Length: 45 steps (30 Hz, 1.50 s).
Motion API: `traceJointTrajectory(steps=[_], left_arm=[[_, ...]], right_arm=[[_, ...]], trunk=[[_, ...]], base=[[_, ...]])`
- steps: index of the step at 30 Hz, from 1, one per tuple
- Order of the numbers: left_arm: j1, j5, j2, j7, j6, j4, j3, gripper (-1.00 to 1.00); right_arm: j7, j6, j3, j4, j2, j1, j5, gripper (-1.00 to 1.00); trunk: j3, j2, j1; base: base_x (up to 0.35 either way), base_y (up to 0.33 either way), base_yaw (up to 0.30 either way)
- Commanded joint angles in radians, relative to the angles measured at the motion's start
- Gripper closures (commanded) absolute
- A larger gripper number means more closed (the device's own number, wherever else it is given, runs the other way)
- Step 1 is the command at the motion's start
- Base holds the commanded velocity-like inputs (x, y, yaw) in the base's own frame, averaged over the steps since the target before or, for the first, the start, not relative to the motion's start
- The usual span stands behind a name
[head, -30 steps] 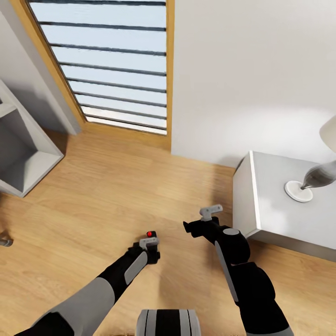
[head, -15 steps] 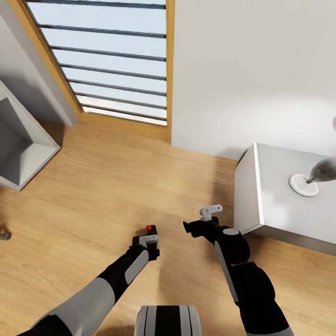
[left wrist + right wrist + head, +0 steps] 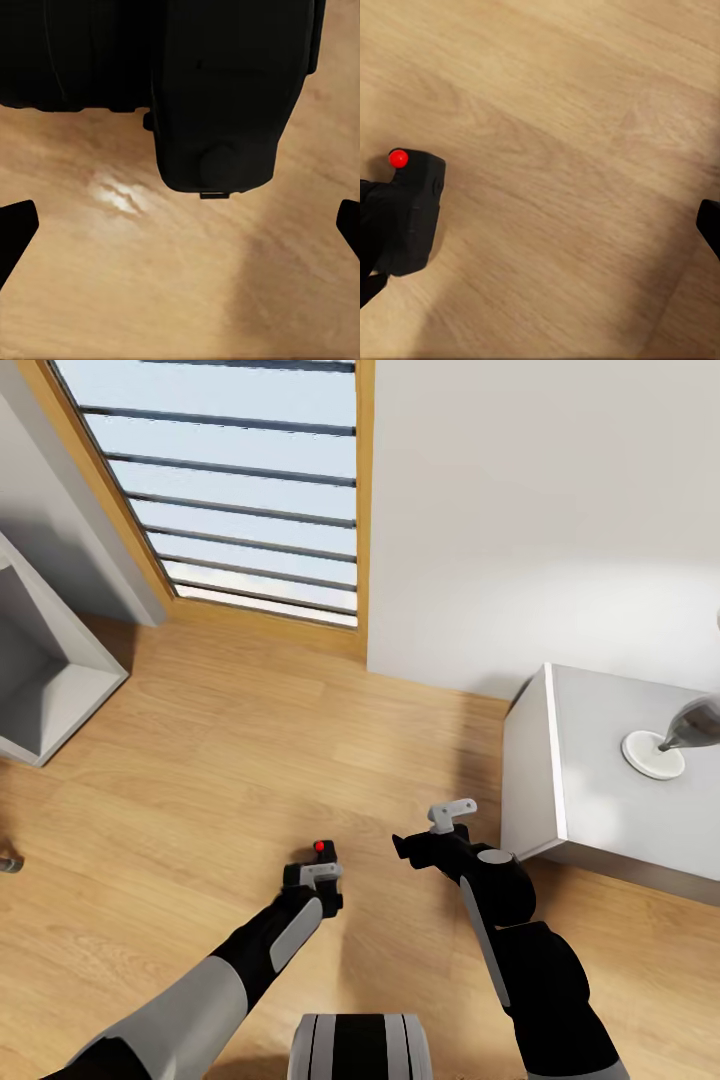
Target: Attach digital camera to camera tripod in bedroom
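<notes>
The digital camera [image 3: 321, 853], a small black box with a red button on top, sits in my left gripper [image 3: 322, 875], which is wide open around it low over the wooden floor. In the left wrist view the camera's black body [image 3: 217, 90] hangs close to the lens, with a fingertip [image 3: 15, 225] at each side edge. My right gripper [image 3: 403, 849] is open and holds nothing, a short way right of the camera. The right wrist view has the camera [image 3: 409, 214] and its red button over bare floor. The camera tripod is out of view.
A white nightstand [image 3: 590, 760] with a lamp base [image 3: 653, 753] stands at the right against a white wall [image 3: 540, 510]. A wood-framed slatted window [image 3: 250, 490] is ahead. A grey shelf unit [image 3: 50, 690] is at the left. A small grey tip [image 3: 6, 863] pokes in at the left edge.
The head view has barely shifted: the nightstand and the shelf unit sit slightly higher in it. Both arms keep their pose, the digital camera still between the left fingers.
</notes>
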Motion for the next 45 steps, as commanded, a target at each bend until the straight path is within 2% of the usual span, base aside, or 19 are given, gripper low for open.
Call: traceJointTrajectory(steps=[1, 10, 45], left_arm=[[-0.001, 0.009, 0.001, 0.009, 0.001, -0.002, -0.005, -1.00], [-0.004, 0.009, 0.000, 0.011, 0.006, -0.009, -0.008, -1.00], [-0.019, 0.006, 0.001, 0.017, 0.021, -0.085, -0.014, -1.00]], right_arm=[[0.008, 0.005, 0.000, -0.001, 0.000, -0.001, 0.011, -1.00], [0.008, 0.005, 0.001, -0.001, 0.000, -0.001, 0.011, -1.00], [0.007, 0.006, 0.000, -0.001, 0.000, 0.000, 0.011, -1.00]], trunk=[[-0.005, -0.001, 0.000], [-0.039, -0.003, 0.004], [-0.039, -0.003, 0.004]], base=[[0.000, 0.000, 0.000], [0.000, 0.000, 0.000], [0.000, 0.000, 0.000]])
